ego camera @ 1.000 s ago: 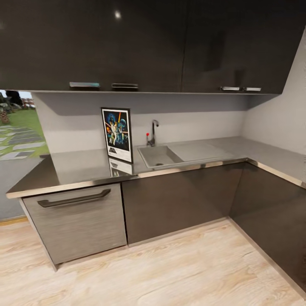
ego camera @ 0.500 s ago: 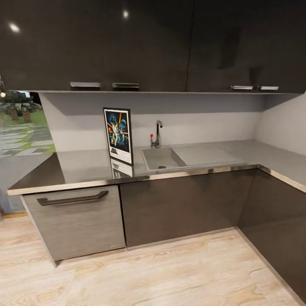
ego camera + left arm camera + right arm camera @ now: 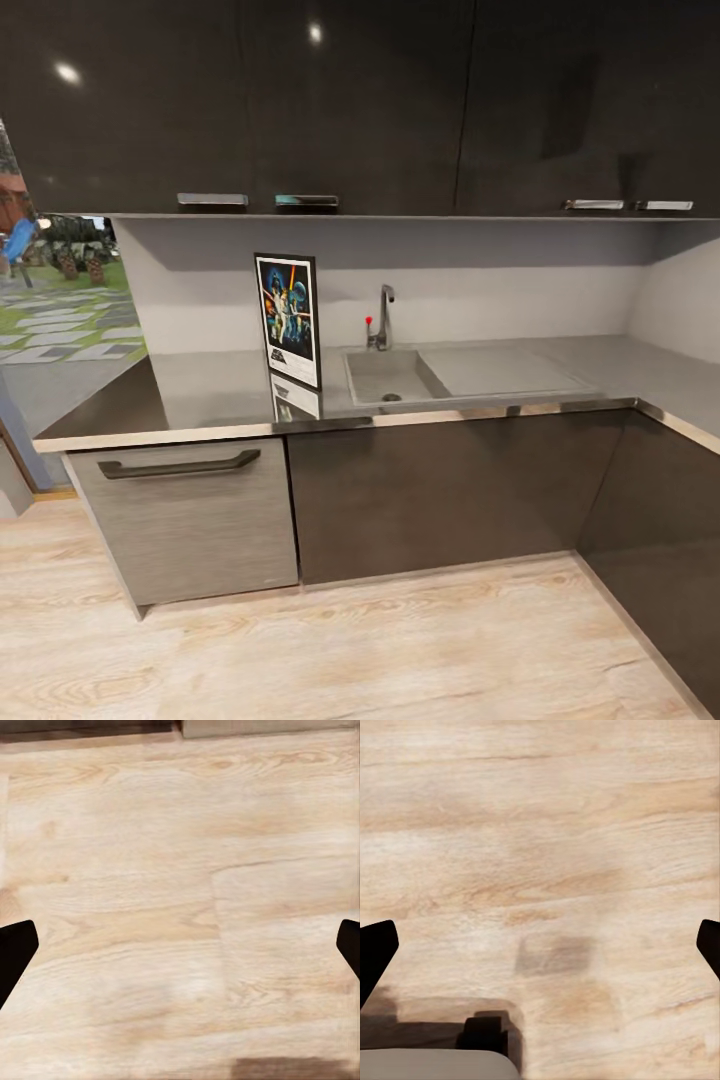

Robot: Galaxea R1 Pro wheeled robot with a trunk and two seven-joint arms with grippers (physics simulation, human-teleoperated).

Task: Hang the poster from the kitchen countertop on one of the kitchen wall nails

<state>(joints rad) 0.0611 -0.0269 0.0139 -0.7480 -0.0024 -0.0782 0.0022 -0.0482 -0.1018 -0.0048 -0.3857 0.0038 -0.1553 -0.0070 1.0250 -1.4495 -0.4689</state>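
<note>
— Black fingertips at each frame edge: the left claw (image 3: pixel 180 945) and right claw (image 3: pixel 540 945) both hung spread wide over the wooden floor (image 3: pixel 187 870), gripping nothing.

— And the poster (image 3: pixel 289 318)?

— Upright on the grey worktop (image 3: pixel 200 385), just beside the sink (image 3: pixel 385 375), probably propped so a claw could reach its edge. No nail was visible.

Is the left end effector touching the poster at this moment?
Apart. In the left wrist view the left end effector is open above bare wooden floor, nothing between its fingers. In the head view the poster stands upright on the kitchen countertop, left of the sink.
</note>
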